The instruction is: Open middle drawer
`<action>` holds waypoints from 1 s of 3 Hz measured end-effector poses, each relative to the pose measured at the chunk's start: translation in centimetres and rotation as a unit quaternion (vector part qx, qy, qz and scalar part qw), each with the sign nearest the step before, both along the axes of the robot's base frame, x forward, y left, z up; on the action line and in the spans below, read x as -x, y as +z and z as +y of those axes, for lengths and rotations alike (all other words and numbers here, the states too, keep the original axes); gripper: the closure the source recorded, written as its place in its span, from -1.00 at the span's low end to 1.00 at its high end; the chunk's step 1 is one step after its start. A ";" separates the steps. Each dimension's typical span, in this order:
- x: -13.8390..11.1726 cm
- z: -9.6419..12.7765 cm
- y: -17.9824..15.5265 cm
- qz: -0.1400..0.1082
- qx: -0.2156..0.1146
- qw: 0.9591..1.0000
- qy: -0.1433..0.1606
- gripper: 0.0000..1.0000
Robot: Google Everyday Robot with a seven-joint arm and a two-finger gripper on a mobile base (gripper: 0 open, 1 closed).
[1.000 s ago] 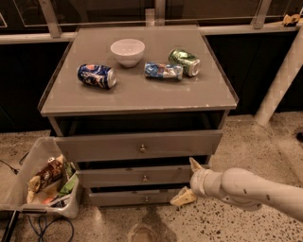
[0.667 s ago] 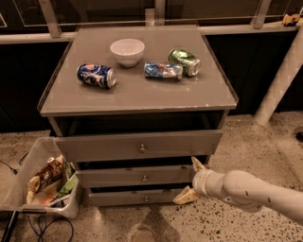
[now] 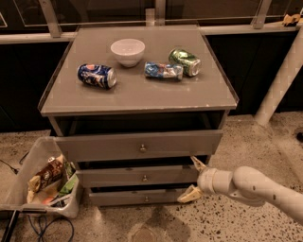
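The pale two-finger gripper (image 3: 194, 179), spread wide and empty, straddles the right end of the grey wooden middle drawer (image 3: 137, 176) to its left, probably to grip and pull it.

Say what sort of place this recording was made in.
Probably an office or lab break area: speckled floor, glass railing, a bin of snack packets beside the drawer cabinet. The gripper sits at the right end of the middle drawer.

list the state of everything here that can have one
grey top drawer: shut
grey middle drawer: not opened yet
grey bottom drawer: shut
white round bowl: upright
blue can: on its side
green can: on its side
crushed blue can: lying flat
floor bin: full
gripper: open, at middle drawer's right end
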State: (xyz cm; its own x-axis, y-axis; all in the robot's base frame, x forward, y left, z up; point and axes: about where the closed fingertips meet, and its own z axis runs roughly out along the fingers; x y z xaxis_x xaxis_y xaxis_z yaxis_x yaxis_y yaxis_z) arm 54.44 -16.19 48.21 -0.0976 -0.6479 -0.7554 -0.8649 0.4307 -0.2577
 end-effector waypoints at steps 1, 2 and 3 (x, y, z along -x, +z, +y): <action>-0.4 0.2 -0.6 0.008 -0.023 0.999 0.036 -1.00; -0.5 1.1 -1.2 0.008 -0.031 0.997 0.064 -1.00; -0.6 1.7 -1.4 0.003 -0.030 0.997 0.071 -1.00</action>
